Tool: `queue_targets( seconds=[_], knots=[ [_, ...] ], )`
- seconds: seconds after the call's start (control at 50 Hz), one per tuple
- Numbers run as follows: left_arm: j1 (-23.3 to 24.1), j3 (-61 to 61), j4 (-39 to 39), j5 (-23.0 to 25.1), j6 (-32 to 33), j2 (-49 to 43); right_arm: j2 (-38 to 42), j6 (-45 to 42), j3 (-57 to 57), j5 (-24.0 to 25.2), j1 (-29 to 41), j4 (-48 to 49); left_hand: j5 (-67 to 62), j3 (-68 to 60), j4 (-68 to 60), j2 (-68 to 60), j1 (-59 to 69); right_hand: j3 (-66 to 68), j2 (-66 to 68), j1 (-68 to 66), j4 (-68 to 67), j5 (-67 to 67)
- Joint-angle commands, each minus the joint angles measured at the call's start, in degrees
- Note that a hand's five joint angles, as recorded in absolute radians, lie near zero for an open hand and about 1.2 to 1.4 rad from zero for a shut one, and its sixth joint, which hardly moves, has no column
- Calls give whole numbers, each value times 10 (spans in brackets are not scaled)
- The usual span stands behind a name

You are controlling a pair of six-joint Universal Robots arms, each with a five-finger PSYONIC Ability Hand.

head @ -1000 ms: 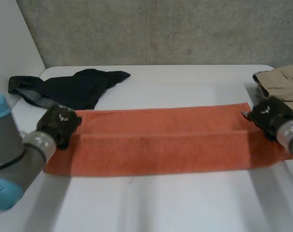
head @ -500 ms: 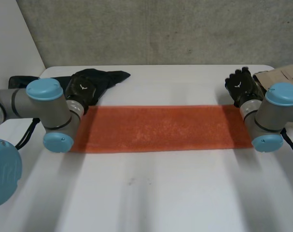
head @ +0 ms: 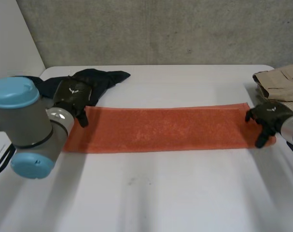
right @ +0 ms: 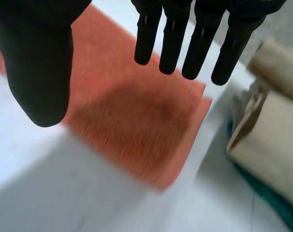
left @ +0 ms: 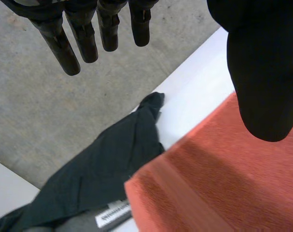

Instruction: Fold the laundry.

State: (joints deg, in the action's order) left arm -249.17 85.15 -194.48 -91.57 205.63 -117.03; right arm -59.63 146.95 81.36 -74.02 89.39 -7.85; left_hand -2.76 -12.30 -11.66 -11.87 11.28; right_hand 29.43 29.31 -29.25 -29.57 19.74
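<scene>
An orange towel [head: 160, 128] lies flat as a long narrow strip across the white table [head: 175, 193]. My left hand [head: 71, 94] hovers at the strip's far left corner. In the left wrist view its fingers [left: 59, 38] are straight and apart from the thumb, holding nothing, with the towel's corner [left: 209, 179] below. My right hand [head: 267, 115] is over the strip's right end. In the right wrist view its fingers [right: 173, 38] are also straight, held above the towel's end [right: 132, 116] without gripping it.
A dark crumpled garment [head: 88, 84] lies just behind the towel's left end, close to my left hand. A beige folded garment [head: 281, 82] sits at the table's far right edge, with something teal [right: 276, 203] under it. The near half of the table is bare.
The towel went from a long strip to a narrower one. Both hands, shut on its ends a second ago, have let go and opened, and now hover at the ends.
</scene>
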Motion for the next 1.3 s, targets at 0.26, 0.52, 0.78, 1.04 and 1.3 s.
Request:
queue_targets(
  seconds=[0.26,0.52,0.78,1.04,1.3],
  knots=[
    [0,47,-40,15,-8,7,78,-69,14,-30,-43,125,28,23,17,19,-13,506,507,-508,-504,503],
    [-4,74,-39,16,-9,62,-18,-163,56,-60,-127,127,28,23,17,19,-13,506,507,-508,-504,503],
    [-22,119,-39,16,-9,124,-66,-237,38,-79,73,183,28,23,17,19,-13,506,507,-508,-504,503],
    [-57,158,-39,26,-10,181,97,-242,-96,89,423,321,28,23,17,19,-13,506,507,-508,-504,503],
    [-65,181,-40,29,-9,181,199,-239,-148,77,499,313,28,23,17,19,-13,360,361,-362,-358,357]
  ],
)
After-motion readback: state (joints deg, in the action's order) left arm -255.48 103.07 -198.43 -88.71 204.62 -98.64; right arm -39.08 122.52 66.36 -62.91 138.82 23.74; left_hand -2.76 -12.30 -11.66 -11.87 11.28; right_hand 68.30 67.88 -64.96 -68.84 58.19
